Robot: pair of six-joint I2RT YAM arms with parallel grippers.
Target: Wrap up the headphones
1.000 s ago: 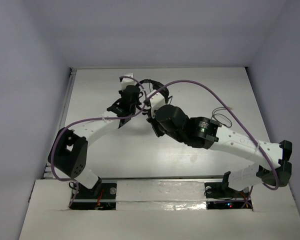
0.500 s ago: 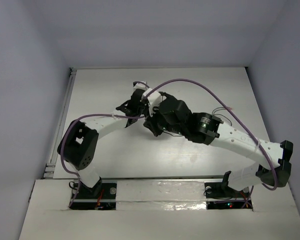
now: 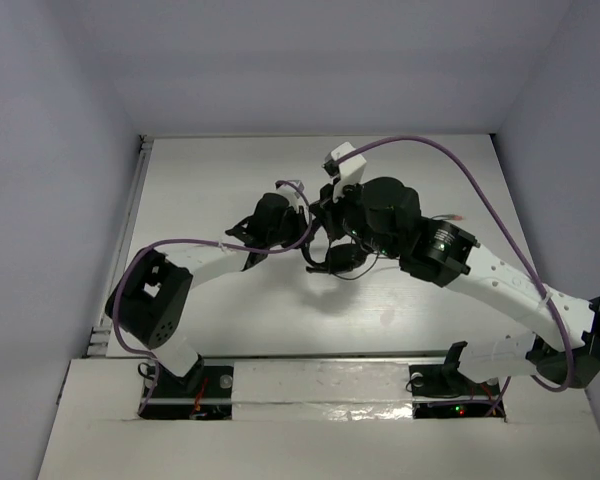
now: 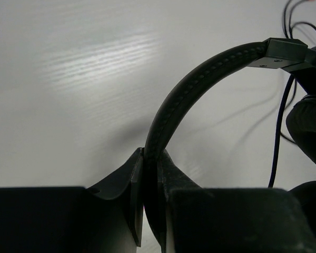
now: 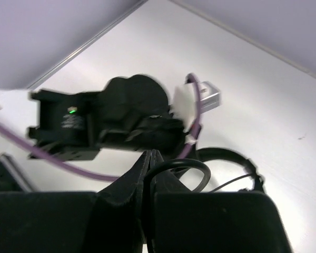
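Headphones [image 4: 200,79] sit with headband clamped inside the left pincer [image 4: 150,163].

White table [image 3: 215,305], faint wood grain, glossy patches, small dark speck [image 3: 385,318] near back edge

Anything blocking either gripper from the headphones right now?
Nothing visible. The left gripper is shut directly on the headband of the headphones, and the right gripper pinches their thin cable, with no other object between.
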